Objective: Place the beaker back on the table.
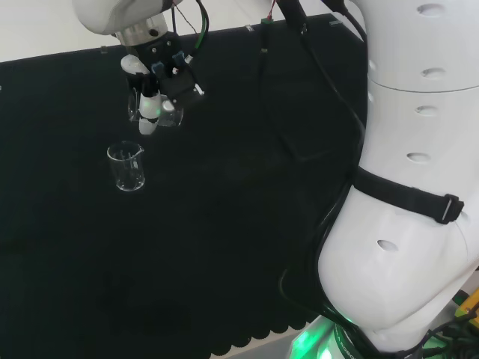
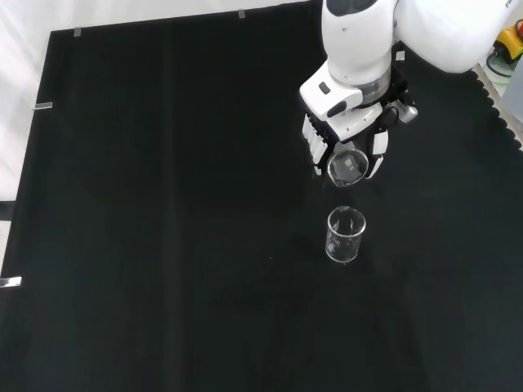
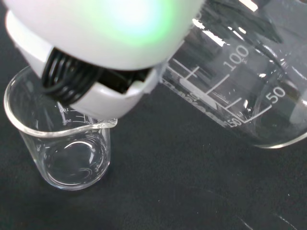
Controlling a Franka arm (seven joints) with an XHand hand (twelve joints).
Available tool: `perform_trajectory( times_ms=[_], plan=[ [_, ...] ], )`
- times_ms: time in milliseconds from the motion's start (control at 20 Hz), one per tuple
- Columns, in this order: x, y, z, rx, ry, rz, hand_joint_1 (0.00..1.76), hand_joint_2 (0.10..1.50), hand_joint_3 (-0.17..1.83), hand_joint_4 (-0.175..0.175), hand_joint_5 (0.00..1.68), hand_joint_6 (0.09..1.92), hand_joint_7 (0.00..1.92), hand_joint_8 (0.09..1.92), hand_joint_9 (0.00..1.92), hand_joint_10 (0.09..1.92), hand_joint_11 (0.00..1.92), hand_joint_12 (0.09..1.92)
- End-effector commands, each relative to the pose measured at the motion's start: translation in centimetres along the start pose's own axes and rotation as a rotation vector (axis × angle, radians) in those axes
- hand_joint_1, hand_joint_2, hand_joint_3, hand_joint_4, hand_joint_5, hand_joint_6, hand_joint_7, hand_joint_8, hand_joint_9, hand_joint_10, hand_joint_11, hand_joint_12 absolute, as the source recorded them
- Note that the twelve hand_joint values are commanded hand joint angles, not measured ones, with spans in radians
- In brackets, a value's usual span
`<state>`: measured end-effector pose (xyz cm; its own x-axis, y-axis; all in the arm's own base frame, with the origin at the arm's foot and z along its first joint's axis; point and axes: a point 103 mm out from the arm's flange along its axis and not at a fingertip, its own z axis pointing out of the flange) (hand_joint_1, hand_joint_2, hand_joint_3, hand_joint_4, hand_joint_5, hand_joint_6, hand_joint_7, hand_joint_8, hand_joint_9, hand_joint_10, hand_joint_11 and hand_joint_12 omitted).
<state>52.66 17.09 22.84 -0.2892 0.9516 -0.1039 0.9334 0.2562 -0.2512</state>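
While tilting beaker [image 2: 348, 167], hand [image 2: 343, 135] above cloth

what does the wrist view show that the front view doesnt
Wrist view alone: the printed scale lines on the held beaker, its tilt, and the pouring lip of the standing beaker, which looks empty. Part of the hand sits blurred in front.

Front view alone: the layout on the black cloth, with the hand hanging from the arm's white link and the standing beaker just below the held one in the picture.

Both: two clear beakers, one in the hand, one upright on the cloth, standing apart.
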Motion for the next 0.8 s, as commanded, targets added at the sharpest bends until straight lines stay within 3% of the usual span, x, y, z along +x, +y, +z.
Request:
perform_trajectory(
  times_ms=[50, 350, 800],
  plan=[
    [-0.6, -0.2, -0.1, -0.018, 0.022, 0.006, 1.44, 0.60, 0.63, -0.175, 1.39, 0.40, 1.51, 0.36, 1.41, 0.31, 1.27, 0.79],
    [-1.2, -0.5, -0.1, -0.041, 0.043, 0.013, 1.44, 0.60, 0.63, -0.175, 1.39, 0.40, 1.51, 0.36, 1.41, 0.31, 1.28, 0.79],
    [-2.7, -0.8, 0.3, -0.084, 0.142, 0.032, 1.44, 0.60, 0.63, -0.175, 1.39, 0.41, 1.51, 0.36, 1.41, 0.31, 1.27, 0.79]
  ],
)
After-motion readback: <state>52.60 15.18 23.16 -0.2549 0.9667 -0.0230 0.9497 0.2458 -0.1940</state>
